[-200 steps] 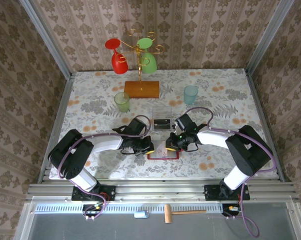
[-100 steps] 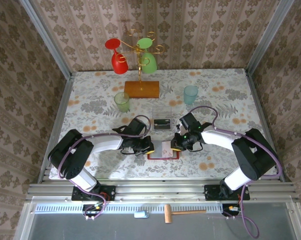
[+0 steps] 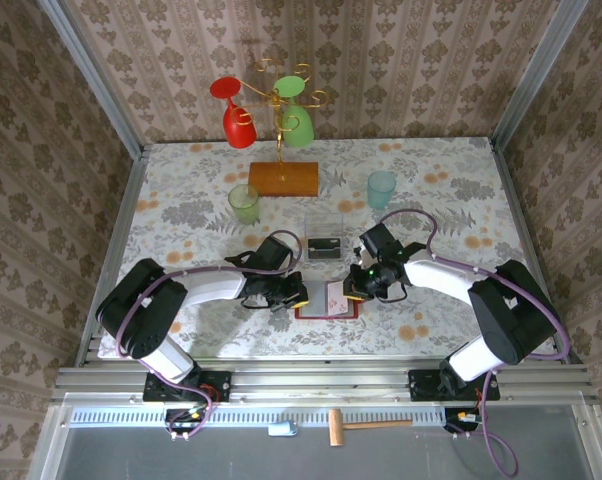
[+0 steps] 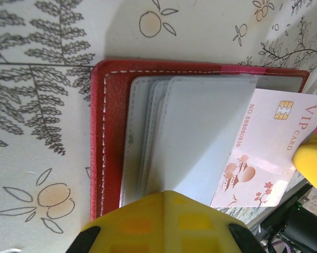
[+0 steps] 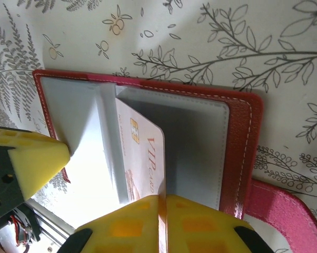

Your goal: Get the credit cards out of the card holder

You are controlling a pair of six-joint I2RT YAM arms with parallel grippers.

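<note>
Card holder [image 4: 98,132] open, right jaws clamped on protruding VIP card [image 4: 274,137], left jaws together

A red card holder [image 4: 98,132] with white stitching lies open and flat, its greyish see-through pockets lifted and fanned. A white card [image 4: 274,137] with a gold chip, red "VIP CARD" lettering and small floral drawings sticks halfway out of one pocket.
</note>
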